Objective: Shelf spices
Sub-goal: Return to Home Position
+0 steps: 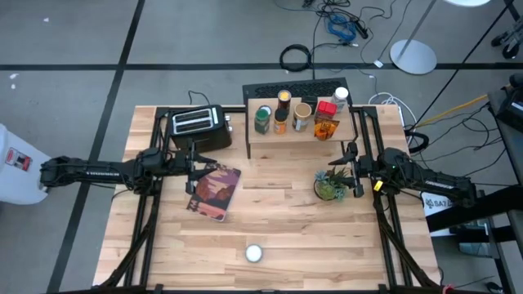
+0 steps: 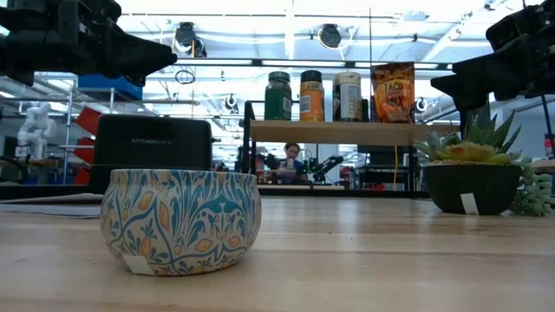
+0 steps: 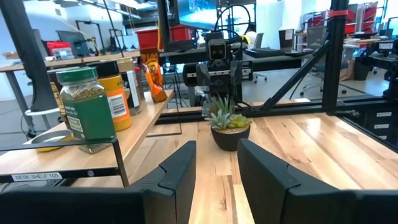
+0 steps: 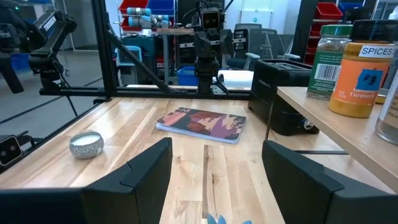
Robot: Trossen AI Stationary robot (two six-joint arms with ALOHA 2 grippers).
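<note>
Patterned tin (image 2: 180,221) frontmost, plant (image 2: 473,186) partly hides shelf (image 2: 347,132) rt end

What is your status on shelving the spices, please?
Left gripper open, empty, by book. Right gripper open, empty, by plant. Spices on shelf. Patterned tin alone on table.

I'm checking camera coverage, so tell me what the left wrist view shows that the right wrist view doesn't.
Only the left wrist view: the whole potted plant, the orange pack on the shelf, and the right arm beyond, seen past the open left gripper. Only the right wrist view: the book, the black toaster, the small round tin and the left arm, past the open right gripper. Both: the wooden table, the shelf's top, the green-topped jar and the yellow jar beside it.
</note>
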